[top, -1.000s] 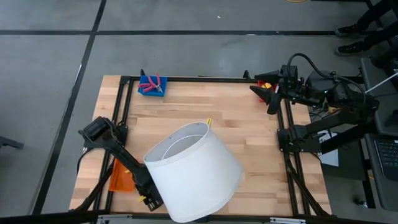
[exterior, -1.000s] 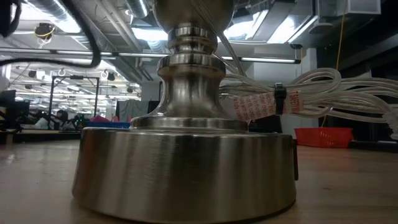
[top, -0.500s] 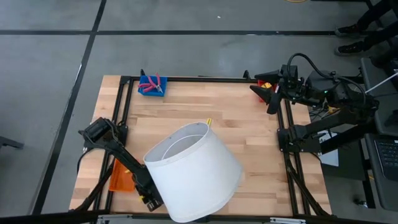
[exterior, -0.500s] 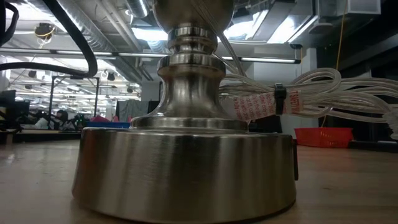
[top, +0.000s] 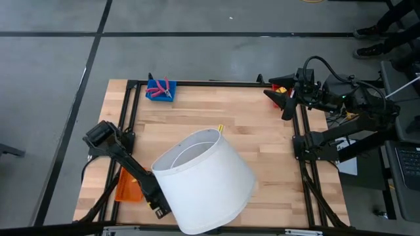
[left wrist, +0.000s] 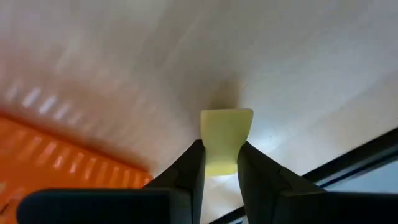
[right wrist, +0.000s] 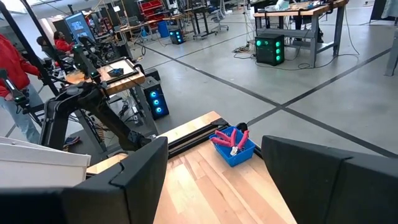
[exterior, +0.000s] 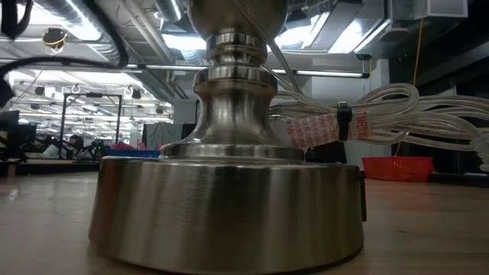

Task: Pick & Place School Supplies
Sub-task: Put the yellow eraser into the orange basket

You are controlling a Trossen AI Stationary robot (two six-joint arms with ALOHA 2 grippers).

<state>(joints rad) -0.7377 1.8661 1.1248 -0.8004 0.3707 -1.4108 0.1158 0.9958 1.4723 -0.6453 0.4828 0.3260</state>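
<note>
Left gripper (left wrist: 221, 163) jaws pinch a pale yellow blocky eraser-like piece (left wrist: 225, 138) beside orange plastic tray (left wrist: 68, 155); right gripper (right wrist: 214, 180) jaws wide, empty.

A large white lampshade (top: 205, 178) sits tilted on a standing lamp above the wooden surface (top: 256, 124), toward the near edge, its open end facing the far left. An orange tray (top: 126, 187) sits just beside it at the near left. A blue tray (top: 159, 90) stands at the far left corner; a red tray (exterior: 396, 167) shows at the far right. A brushed-metal lamp base (exterior: 226, 206) stands upright, with a bundled white cord (exterior: 382, 114) tied by a black strap. A person in a red top (right wrist: 13, 65) stands beyond.
</note>
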